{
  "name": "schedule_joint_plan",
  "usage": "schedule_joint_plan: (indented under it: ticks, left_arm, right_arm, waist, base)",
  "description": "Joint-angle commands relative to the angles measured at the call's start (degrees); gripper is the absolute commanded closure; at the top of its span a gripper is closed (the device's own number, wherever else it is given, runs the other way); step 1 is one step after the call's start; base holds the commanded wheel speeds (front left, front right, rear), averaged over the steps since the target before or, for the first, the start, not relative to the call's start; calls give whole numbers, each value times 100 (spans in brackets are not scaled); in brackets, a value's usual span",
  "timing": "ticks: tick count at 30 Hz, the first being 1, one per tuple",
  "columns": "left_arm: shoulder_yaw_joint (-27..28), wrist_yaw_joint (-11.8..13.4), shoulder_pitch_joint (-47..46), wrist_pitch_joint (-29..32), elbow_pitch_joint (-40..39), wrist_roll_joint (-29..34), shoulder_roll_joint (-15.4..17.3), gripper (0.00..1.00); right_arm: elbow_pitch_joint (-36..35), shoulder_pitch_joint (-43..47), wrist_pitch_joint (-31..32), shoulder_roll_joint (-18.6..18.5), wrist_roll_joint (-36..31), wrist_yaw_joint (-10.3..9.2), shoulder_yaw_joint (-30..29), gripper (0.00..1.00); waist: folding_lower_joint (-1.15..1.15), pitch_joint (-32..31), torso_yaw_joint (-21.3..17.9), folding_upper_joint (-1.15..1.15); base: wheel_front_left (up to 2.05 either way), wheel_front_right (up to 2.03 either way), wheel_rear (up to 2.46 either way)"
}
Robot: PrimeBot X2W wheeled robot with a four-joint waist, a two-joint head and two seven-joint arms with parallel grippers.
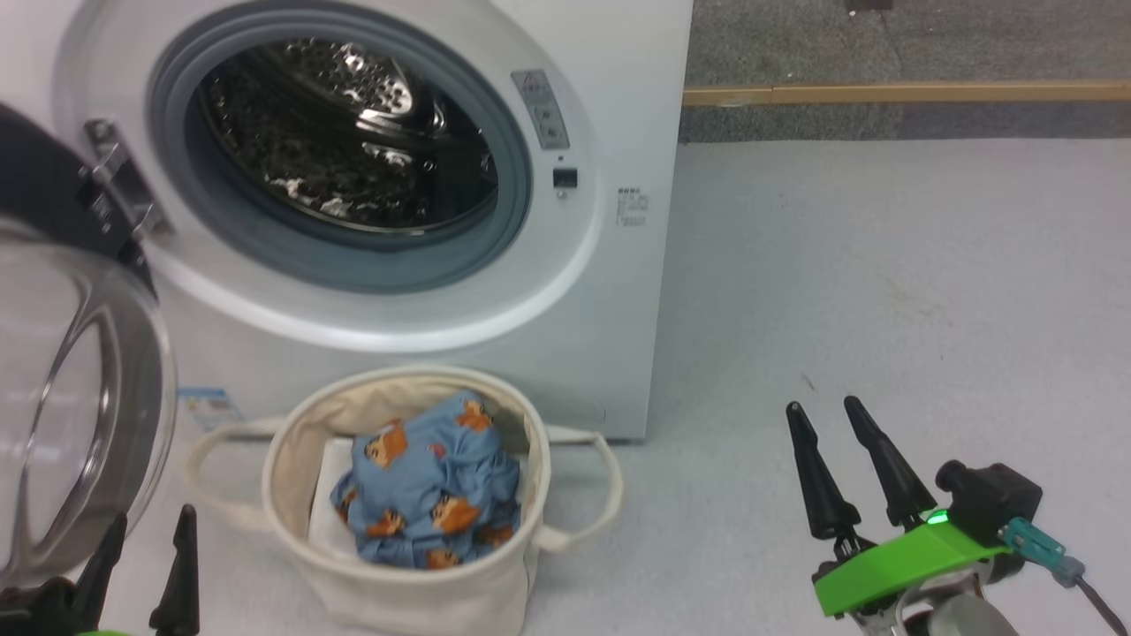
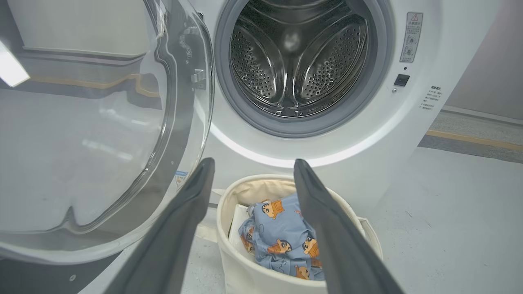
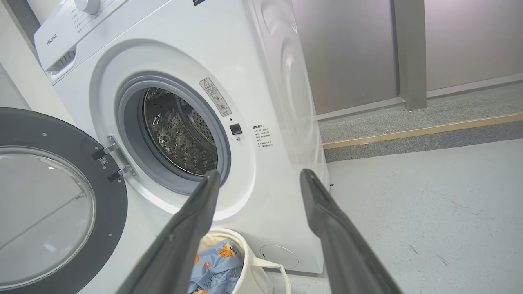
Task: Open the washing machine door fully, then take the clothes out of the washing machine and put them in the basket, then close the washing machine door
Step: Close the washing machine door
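Though left gripper (image 1: 150, 530) and right gripper (image 1: 823, 406) both gape empty, swinging the washing machine door (image 2: 102, 122) shut may clip the basket (image 1: 415, 601); clearance hard to judge.

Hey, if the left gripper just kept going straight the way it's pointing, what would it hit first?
Most likely the white front of the washing machine, just under the drum opening. The left gripper looks aimed above the basket rim, though depth is hard to judge.

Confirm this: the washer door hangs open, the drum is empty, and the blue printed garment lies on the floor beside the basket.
Not quite: the garment lies inside the basket, not on the floor, as the head view shows. The rest holds.
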Motion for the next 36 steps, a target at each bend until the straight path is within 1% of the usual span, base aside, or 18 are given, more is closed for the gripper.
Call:
schedule_joint_plan:
  ticks: [1, 4, 9, 15, 20, 25, 27, 29, 36]
  left_arm:
    - [174, -27, -269, -77, -131, 36, 268, 0]
    - [137, -58, -258, -98, -116, 33, 265, 0]
    - [182, 23, -282, -136, -67, 42, 255, 0]
    - [244, 83, -238, -181, -32, 79, 280, 0]
    - [286, 133, -229, -202, -62, 108, 283, 0]
    - [342, 198, -237, -219, -107, 136, 269, 0]
    - [396, 278, -254, -227, -141, 187, 280, 0]
    - [429, 273, -240, -231, -172, 173, 273, 0]
    - [651, 395, -220, -226, -206, 55, 330, 0]
  right_arm:
    - [-171, -122, -28, -8, 20, 1, 125, 0]
    - [-177, -133, -28, -9, 17, 1, 131, 0]
    - [-173, -141, -28, -12, 17, 1, 143, 0]
    - [-175, -166, -28, -4, 30, 1, 161, 0]
    - [-166, -160, -28, -3, 39, 1, 175, 0]
    - [-159, -128, -28, 17, 58, 1, 168, 0]
    - [-162, -115, -28, 34, 65, 1, 159, 0]
    - [-159, -102, -28, 50, 66, 1, 160, 0]
    - [-156, -88, -28, 131, 79, 1, 183, 0]
  waist:
    - [0, 2, -4, 0]
    - [0, 10, -5, 0]
    - [0, 33, 27, 0]
    - [0, 38, 95, 0]
    - [0, 28, 227, 0]
    - [0, -1, 499, 0]
    - [0, -9, 644, 0]
    - [0, -13, 807, 0]
    - [0, -4, 1461, 0]
  base:
    - [-215, 151, 64]
    - [-172, 140, 32]
    - [-101, 101, 0]
    - [-28, 28, 0]
    - [0, 0, 0]
    - [0, 0, 0]
    - [0, 0, 0]
    - [0, 0, 0]
    - [0, 0, 0]
